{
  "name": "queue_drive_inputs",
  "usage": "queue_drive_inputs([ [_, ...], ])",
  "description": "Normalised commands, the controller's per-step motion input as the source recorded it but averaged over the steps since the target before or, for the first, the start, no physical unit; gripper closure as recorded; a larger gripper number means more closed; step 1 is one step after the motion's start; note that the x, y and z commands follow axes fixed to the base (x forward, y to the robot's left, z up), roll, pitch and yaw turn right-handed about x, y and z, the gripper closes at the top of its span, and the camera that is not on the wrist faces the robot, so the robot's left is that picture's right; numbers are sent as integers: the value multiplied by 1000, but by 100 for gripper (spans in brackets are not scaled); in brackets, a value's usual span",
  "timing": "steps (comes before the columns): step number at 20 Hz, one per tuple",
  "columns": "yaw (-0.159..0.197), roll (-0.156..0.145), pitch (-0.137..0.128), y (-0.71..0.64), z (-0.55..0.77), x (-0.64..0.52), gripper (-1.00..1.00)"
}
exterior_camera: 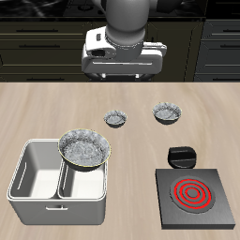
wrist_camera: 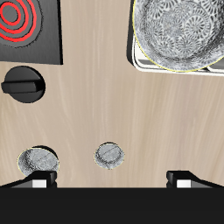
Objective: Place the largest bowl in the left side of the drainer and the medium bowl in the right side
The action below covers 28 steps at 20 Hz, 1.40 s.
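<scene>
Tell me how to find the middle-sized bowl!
Start at the white drainer with the biggest bowl resting in it. Look farther back on the wooden table, where two small grey bowls sit apart. The medium bowl is the wider one, behind the black hotplate; the smallest bowl is narrower.

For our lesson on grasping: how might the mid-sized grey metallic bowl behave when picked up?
The mid-sized grey metallic bowl looks rigid, so it probably won't flex. Its shiny, curved wall may slip between jaws. Sitting upright on a narrow base, it might rock if nudged.

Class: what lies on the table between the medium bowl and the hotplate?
A black knob-like object lies between the medium bowl and the hotplate, clearest in the exterior view.
</scene>
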Motion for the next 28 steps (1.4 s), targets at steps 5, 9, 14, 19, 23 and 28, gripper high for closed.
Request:
queue_drive_inputs([
  [5,65,-107,-164,-32,-41,-524,-100],
  [9,77,-60,-151,267,175,-700,-100],
  [14,63,-50,-122,201,135,-475,-100],
  [19,36,-47,-142,295,134,-501,-100],
  [23,-50,-2,-28,186,-138,-259,-100],
  [28,-22,-63,-16,137,-118,-142,-100],
])
